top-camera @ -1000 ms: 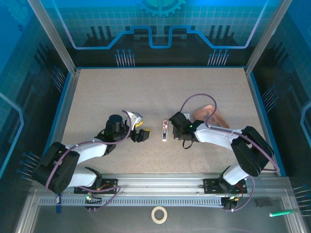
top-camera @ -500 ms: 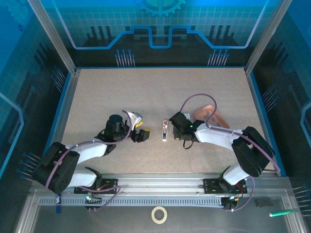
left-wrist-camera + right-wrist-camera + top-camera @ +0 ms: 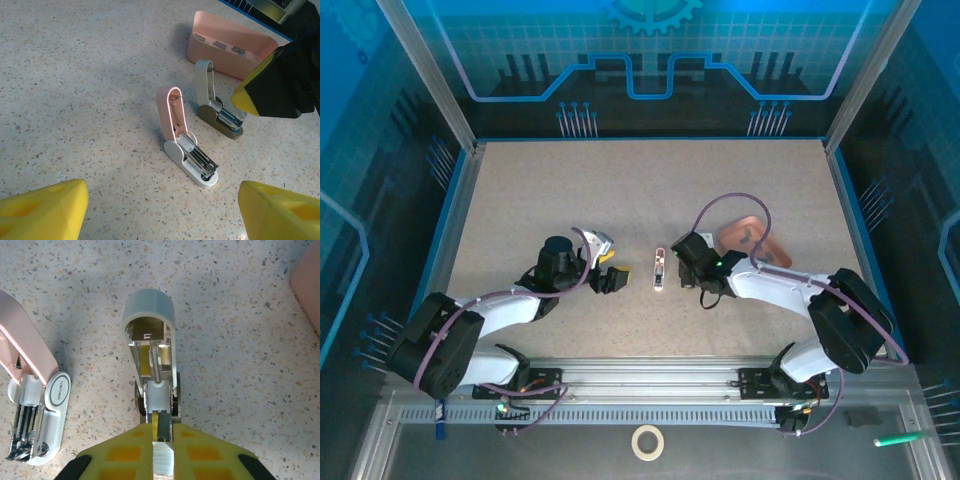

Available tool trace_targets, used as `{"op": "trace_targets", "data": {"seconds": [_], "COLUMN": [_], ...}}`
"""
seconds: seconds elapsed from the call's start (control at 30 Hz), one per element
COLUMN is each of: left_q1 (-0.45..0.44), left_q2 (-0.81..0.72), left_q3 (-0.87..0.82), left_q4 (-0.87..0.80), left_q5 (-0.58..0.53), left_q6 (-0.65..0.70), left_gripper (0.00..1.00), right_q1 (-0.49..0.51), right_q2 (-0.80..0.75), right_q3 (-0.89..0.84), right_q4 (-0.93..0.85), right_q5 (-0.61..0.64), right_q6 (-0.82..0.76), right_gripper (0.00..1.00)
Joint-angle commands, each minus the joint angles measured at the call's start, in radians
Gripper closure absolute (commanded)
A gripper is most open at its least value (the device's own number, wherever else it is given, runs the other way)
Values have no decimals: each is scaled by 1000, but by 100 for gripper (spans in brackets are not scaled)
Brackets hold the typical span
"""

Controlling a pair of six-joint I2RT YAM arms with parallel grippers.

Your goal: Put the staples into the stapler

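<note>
Right wrist view: we see the right pincer [image 3: 162, 440] pressed together on a silvery staple strip [image 3: 162, 460]. It is lined up with the open channel of the grey stapler [image 3: 152, 357]. That unit stands just beside the white stapler [image 3: 187, 150], on its right-arm side, and both rest on the tabletop [image 3: 75, 90] with lids swung up.

Progress, as we judge it:
1. Opening is done on both staplers.
2. The strip sits at the front end of the grey stapler's channel. We cannot tell whether it is seated.
3. Seating the strip and closing the lids are left.
4. The white stapler's rails show dark metal, and we cannot tell whether that is staples.

Left wrist view: the left pincer [image 3: 162, 200] is spread wide and holds nothing. The white stapler lies just beyond the gap between its fingers, apart from both. Beyond the white stapler, past the grey one, a pink tray [image 3: 227, 55] carries spare staples [image 3: 220, 45].
</note>
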Motion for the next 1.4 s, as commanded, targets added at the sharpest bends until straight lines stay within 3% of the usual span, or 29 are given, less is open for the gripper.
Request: {"op": "trace_targets", "data": {"seconds": [0.0, 1.0, 1.37], "left_q1": [-4, -6, -7], "left_q2": [-28, -29, -25], "left_q3": [25, 26, 26], "left_q4": [-7, -17, -12], "left_q5": [30, 28, 27], "left_q6": [22, 23, 19], "left_gripper": [20, 20, 20], "right_q1": [11, 16, 22], "right_q2": [24, 51, -16], "right_q3": [-1, -18, 13], "right_q4": [21, 39, 5], "right_q5": [9, -17, 28], "right_q6": [-12, -1, 5], "right_gripper": [85, 85, 85]}}
